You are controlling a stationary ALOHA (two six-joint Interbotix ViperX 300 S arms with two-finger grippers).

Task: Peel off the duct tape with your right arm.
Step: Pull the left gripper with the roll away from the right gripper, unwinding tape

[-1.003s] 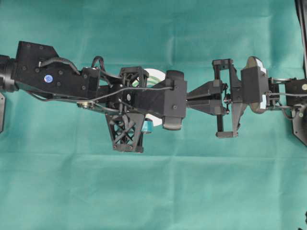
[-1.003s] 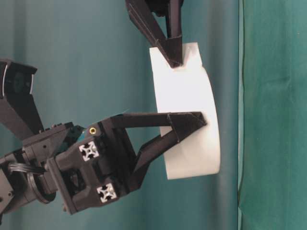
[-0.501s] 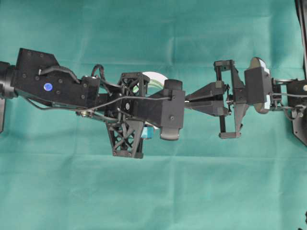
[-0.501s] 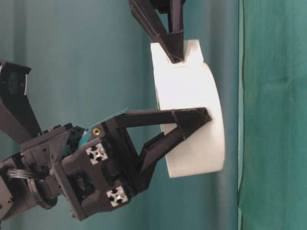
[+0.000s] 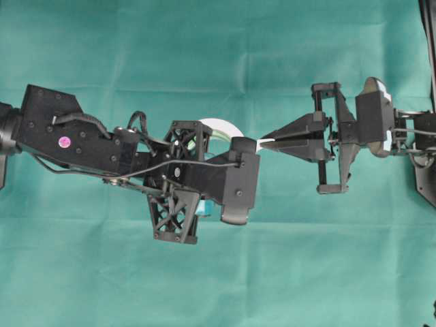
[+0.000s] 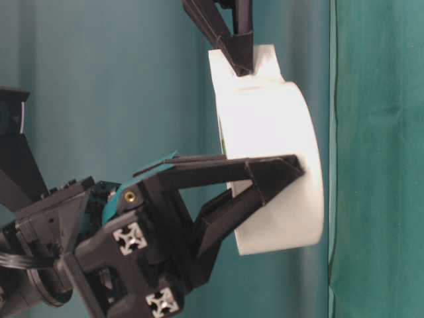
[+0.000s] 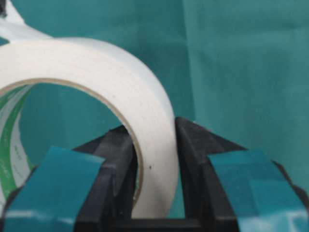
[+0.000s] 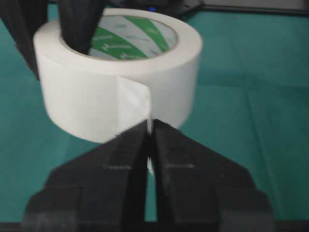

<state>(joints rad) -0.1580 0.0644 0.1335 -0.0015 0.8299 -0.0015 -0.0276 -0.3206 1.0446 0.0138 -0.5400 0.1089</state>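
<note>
The duct tape (image 8: 96,92), a white roll with a green-printed core, is held off the green cloth. My left gripper (image 7: 159,140) is shut on the roll's wall, with one finger inside the ring and one outside. The same grip shows in the table-level view on the duct tape (image 6: 271,152), under my left gripper (image 6: 281,175). My right gripper (image 8: 150,126) is shut on the roll's loose tab (image 8: 135,104). From overhead, the right gripper (image 5: 262,140) points left at the duct tape (image 5: 216,128), which is mostly hidden under the left arm. A short white strip (image 5: 267,141) spans between them.
Green cloth (image 5: 218,286) covers the whole table, with a vertical seam (image 6: 331,159) in the table-level view. The right arm's black base (image 5: 426,177) sits at the right edge.
My right gripper has drawn back to the right with the tab, lifting a short strip off the roll. The left arm has shifted slightly left and down with the roll.
</note>
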